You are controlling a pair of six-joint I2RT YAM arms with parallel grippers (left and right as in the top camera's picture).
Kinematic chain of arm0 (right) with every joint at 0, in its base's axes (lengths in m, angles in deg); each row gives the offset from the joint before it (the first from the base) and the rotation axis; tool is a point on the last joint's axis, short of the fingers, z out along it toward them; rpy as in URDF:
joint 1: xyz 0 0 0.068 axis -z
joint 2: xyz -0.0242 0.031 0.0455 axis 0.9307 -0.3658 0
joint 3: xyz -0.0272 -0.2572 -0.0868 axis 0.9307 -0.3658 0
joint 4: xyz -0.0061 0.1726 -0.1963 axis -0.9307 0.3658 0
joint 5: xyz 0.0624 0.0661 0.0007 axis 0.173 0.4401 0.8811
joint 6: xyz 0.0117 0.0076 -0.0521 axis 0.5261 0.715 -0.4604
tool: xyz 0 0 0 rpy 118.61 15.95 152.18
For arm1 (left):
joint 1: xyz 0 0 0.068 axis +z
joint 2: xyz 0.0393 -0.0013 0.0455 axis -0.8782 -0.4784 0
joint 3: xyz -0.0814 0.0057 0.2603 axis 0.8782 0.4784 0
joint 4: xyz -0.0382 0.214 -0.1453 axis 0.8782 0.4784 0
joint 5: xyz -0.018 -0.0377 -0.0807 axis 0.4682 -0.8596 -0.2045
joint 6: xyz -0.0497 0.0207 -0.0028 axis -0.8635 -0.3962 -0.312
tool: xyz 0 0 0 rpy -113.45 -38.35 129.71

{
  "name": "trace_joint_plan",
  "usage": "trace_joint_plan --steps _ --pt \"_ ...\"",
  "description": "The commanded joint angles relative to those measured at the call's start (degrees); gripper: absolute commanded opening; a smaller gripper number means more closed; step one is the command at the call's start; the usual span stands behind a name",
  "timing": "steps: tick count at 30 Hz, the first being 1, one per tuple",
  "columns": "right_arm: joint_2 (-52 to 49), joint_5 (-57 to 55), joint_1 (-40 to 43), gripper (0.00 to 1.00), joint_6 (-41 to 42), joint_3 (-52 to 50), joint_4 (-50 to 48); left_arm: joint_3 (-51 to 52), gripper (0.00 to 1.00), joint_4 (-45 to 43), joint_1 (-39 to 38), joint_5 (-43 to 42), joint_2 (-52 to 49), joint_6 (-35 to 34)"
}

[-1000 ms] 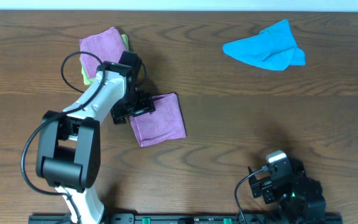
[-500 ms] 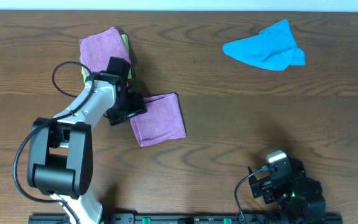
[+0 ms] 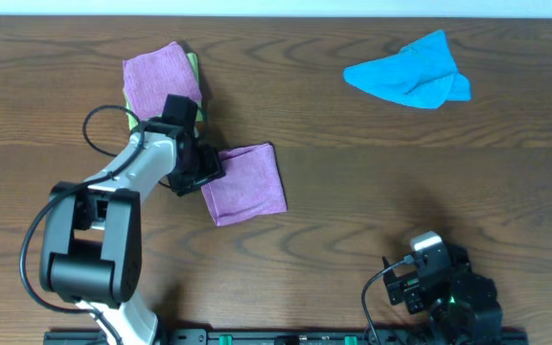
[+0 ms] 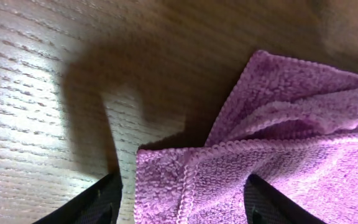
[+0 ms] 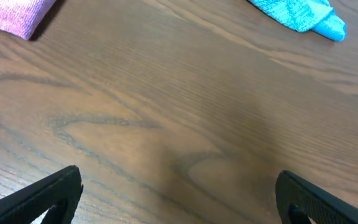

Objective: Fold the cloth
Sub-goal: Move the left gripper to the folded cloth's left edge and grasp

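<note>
Moved: the left gripper (image 3: pixel 202 171) has slid a bit to the left since a second ago. It was over the cloth (image 3: pixel 247 182); now it sits at the cloth's left edge. The cloth has not moved.
Where it lies: the cloth is purple and folded into a small square. It lies flat on the table (image 3: pixel 353 192), a little left of the middle.
Left side: the left gripper is down low by the cloth, and its fingers (image 4: pixel 98 202) are spread apart. A corner of the cloth lies between them. A strip of bare wood shows between one finger and the cloth, so the cloth is not squeezed.
Right side: the right gripper (image 5: pixel 179 199) is at the near right part of the table, well apart from the cloth. Its fingers are wide apart, with only wood between them.
Top left: the other purple cloth (image 3: pixel 151 81) lies on a green cloth (image 3: pixel 194 65), just behind the left gripper.
Top right: a blue cloth (image 3: pixel 410 79) lies in a crumpled heap, far from both grippers.
</note>
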Motion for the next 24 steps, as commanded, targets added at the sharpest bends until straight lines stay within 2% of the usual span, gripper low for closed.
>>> trace_joint_plan --steps 1,2,6,9,12,17,19,24 --pt "-0.1 0.2 0.1 0.99 -0.8 -0.3 0.1 1.9 0.62 -0.3 0.4 -1.0 0.2 -1.3" --pt "-0.1 0.2 0.1 0.99 -0.8 -0.3 0.1 2.0 0.60 -0.7 0.4 -1.0 0.2 -1.3" --pt "-0.1 0.2 0.1 0.99 -0.8 -0.3 0.1 2.0 0.36 -2.8 0.4 -2.1 0.2 -1.4" --pt "-0.1 0.2 0.1 0.99 -0.8 -0.3 0.1 2.0 0.26 -3.3 0.4 -2.1 0.2 -1.4" --pt "-0.1 0.2 0.1 0.99 -0.8 -0.3 0.1 2.0 0.19 -3.3 0.4 -2.1 0.2 -1.4" --pt "-0.1 0.2 0.1 0.99 -0.8 -0.3 0.1 2.0 0.18 -3.3 0.4 -2.5 0.2 -1.5" --pt "-0.1 0.2 0.1 0.99 -0.8 -0.3 0.1 2.0 0.09 -3.3 0.4 -3.0 0.2 -2.1" --pt "-0.1 0.2 0.1 0.99 -0.8 -0.3 0.1 2.0 0.07 -3.3 0.4 -4.4 0.2 -2.6"
